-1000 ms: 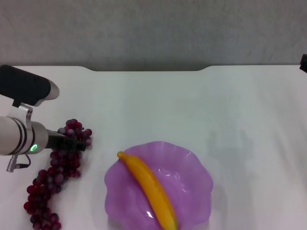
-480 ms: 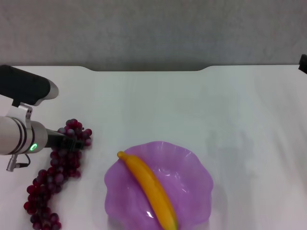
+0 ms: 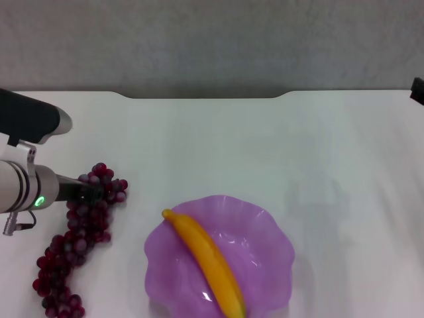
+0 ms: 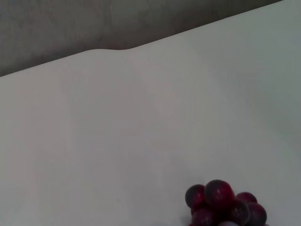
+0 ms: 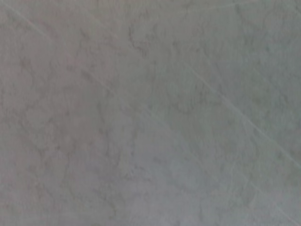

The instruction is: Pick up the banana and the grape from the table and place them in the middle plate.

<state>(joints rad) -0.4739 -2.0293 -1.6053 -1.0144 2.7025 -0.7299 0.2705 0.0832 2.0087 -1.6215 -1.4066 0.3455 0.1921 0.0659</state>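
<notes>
The banana (image 3: 205,264) lies in the plate (image 3: 265,225). The grapes (image 3: 76,232) lie on the table (image 3: 265,146). The left gripper (image 3: 89,193) sits on their top end; finger state unclear. Grab the stem firmly, lift slowly.

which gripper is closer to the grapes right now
Left. The left gripper is right at the upper end of the grape bunch on the table. The right arm shows only as a dark sliver at the far right edge, well away.
</notes>
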